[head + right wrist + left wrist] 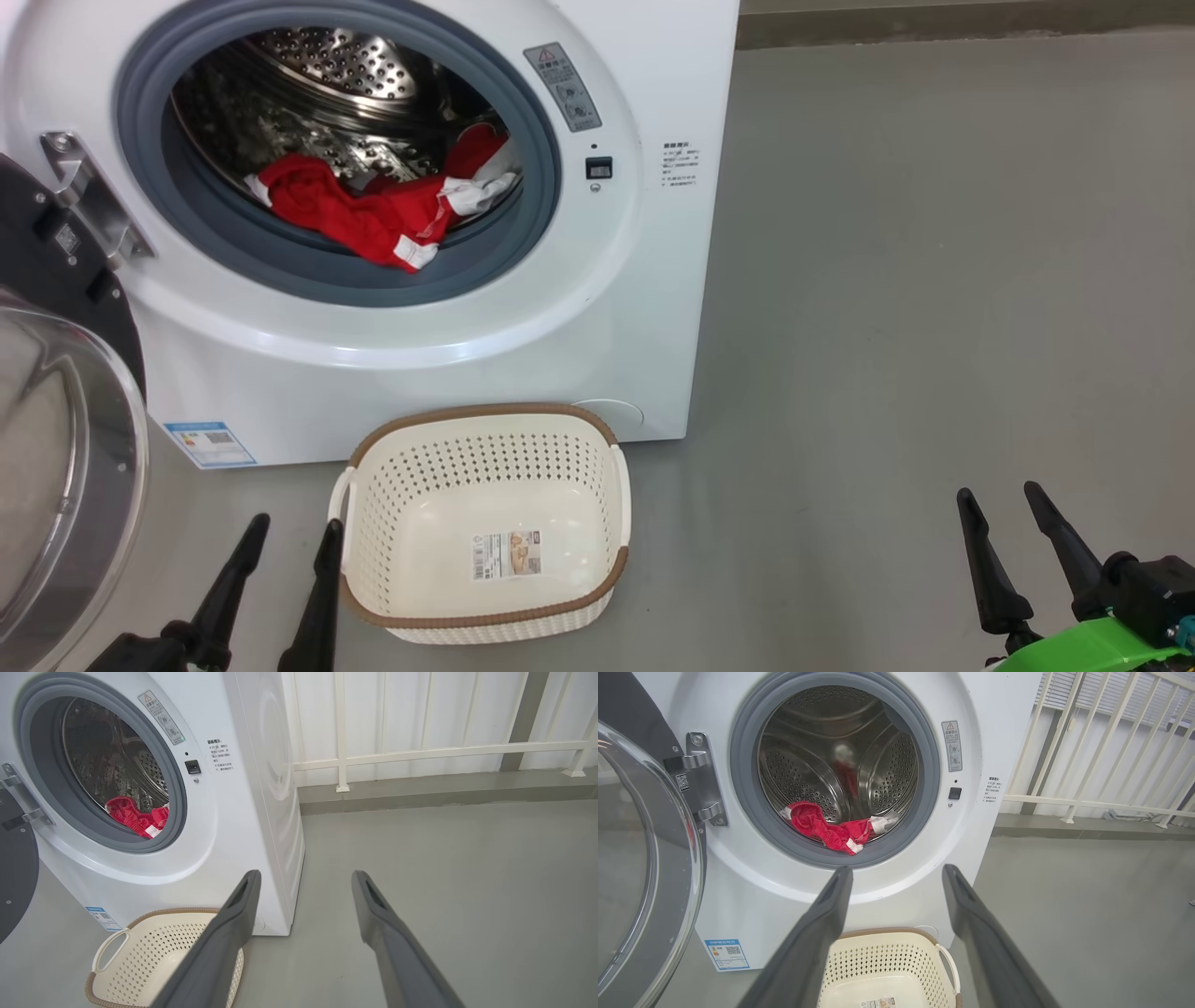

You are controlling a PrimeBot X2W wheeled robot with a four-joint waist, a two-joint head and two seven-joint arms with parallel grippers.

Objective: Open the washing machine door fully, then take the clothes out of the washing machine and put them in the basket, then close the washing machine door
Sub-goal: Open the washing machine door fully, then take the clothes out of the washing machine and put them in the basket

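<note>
The white washing machine [485,355] [752,914] [243,812] stands open. Its door [56,448] [640,858] [14,868] is swung out to the left. The red clothes [373,210] [824,828] [135,816] with white trim lie at the front of the steel drum, partly over the grey rubber ring. The cream basket [373,467] [943,961] [105,956] sits empty on the floor in front of the machine. My left gripper [294,532] [896,872] is open, low, just left of the basket. My right gripper [999,499] [303,877] is open over the floor at the right, far from the machine.
Grey floor [934,280] stretches out to the right of the machine. A white railing [420,751] [1101,798] and a low kerb run behind it. The open door takes up the space at the left.
</note>
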